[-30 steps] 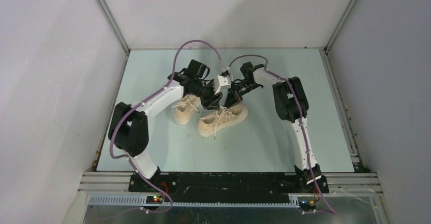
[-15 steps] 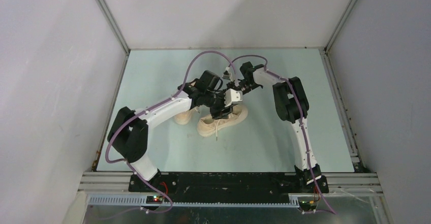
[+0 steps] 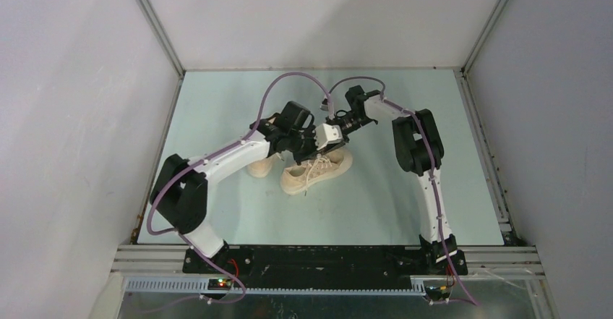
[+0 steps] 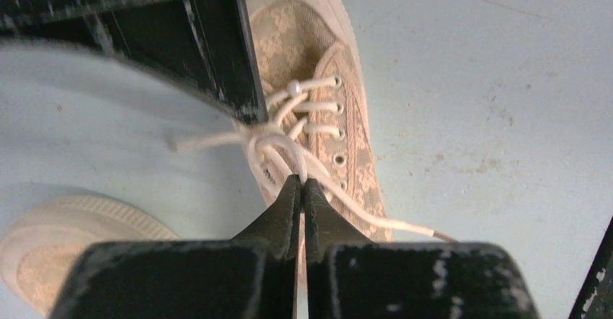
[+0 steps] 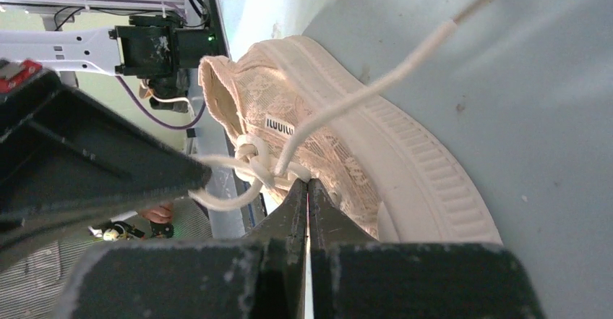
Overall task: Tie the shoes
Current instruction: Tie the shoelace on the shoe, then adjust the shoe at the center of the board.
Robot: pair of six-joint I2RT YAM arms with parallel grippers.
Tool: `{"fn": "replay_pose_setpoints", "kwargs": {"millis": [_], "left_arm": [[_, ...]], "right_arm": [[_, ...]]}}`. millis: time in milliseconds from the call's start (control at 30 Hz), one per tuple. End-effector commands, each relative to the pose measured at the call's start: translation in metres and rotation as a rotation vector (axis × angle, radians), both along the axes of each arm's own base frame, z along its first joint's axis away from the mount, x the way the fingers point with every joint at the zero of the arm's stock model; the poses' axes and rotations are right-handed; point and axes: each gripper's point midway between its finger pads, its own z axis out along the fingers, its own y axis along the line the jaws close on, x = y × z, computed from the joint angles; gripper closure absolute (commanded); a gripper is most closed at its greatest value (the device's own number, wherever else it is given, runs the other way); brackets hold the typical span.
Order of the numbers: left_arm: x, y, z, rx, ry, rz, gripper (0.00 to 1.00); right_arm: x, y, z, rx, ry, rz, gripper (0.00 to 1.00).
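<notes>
Two cream-beige shoes lie mid-table. The right shoe (image 3: 312, 173) has both grippers over its laces; the left shoe (image 3: 260, 166) is partly hidden under my left arm. In the left wrist view the laces (image 4: 282, 142) are bunched in a knot over the shoe's (image 4: 347, 87) eyelets, and my left gripper (image 4: 301, 182) is shut on a lace strand there. One free lace end (image 4: 405, 226) trails right onto the table. My right gripper (image 5: 308, 183) is shut on a lace at the same knot (image 5: 256, 161), beside the shoe's (image 5: 340, 138) side.
The toe of the other shoe (image 4: 65, 236) shows at the lower left of the left wrist view. White walls enclose the pale table (image 3: 405, 196) on three sides. A free lace end (image 5: 434, 38) arcs over the sole.
My left arm shifted a little over the right shoe's laces, and its gripper went from open to shut on a lace. The right gripper barely moved.
</notes>
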Motion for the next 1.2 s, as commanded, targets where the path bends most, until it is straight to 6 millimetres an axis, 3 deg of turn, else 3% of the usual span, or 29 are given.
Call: {"fn": "replay_pose_setpoints", "kwargs": {"millis": [0,333,567,700,900,1167], "left_arm": [[-0.007,0.028,0.013,0.021,-0.013,0.064,1.0],[-0.018,0.081,-0.005,0.132,0.005,0.093,1.0],[-0.017,0.078,-0.01,0.117,0.036,0.1,1.0],[-0.009,0.087,-0.016,0.164,0.014,0.124,1.0],[0.011,0.102,-0.019,0.198,-0.025,0.185,1.0],[0.013,0.093,-0.023,0.175,0.009,0.162,1.0]], "right_arm": [[0.01,-0.008,0.029,-0.004,-0.093,-0.031,1.0],[0.0,-0.025,0.026,-0.053,-0.091,-0.044,1.0],[-0.024,-0.03,0.029,-0.074,-0.082,-0.007,1.0],[-0.042,-0.038,0.026,-0.097,-0.082,0.003,1.0],[-0.054,-0.048,0.027,-0.115,-0.117,0.008,1.0],[-0.062,-0.041,0.017,-0.111,-0.143,0.055,1.0]]}}
